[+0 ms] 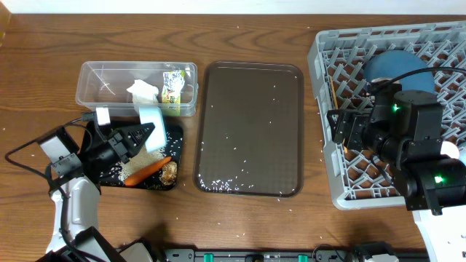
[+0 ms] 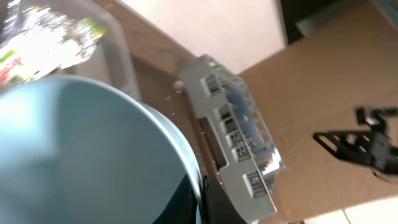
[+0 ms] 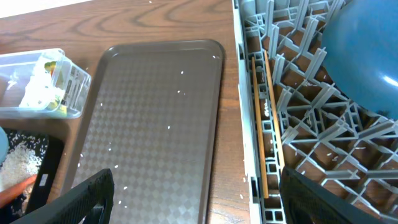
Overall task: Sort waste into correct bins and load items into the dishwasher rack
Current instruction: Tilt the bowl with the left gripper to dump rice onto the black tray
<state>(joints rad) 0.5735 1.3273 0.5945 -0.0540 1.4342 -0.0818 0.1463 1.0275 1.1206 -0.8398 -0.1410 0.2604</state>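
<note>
My left gripper [image 1: 142, 135] is shut on the rim of the blue-inside cup [image 1: 151, 118] and holds it tilted over the black tray [image 1: 175, 145]. The cup's pale blue inside fills the lower left of the left wrist view [image 2: 74, 155]. Rice, the carrot [image 1: 145, 169] and the brown lump [image 1: 169, 172] lie in the black tray. The tissue [image 1: 143, 92] and the wrapper [image 1: 172, 87] lie in the clear tub [image 1: 98, 73]. My right gripper [image 1: 337, 128] is open and empty over the left edge of the rack [image 1: 320, 58]. The blue plate [image 3: 360, 56] and chopsticks [image 3: 264, 118] are in the rack. The pink cup is out of view.
The dark brown serving tray [image 1: 251, 131] lies between the bins and the rack, with loose rice grains on it, most along its near edge. Scattered grains lie on the wooden table around it. The right arm's body covers the near part of the rack.
</note>
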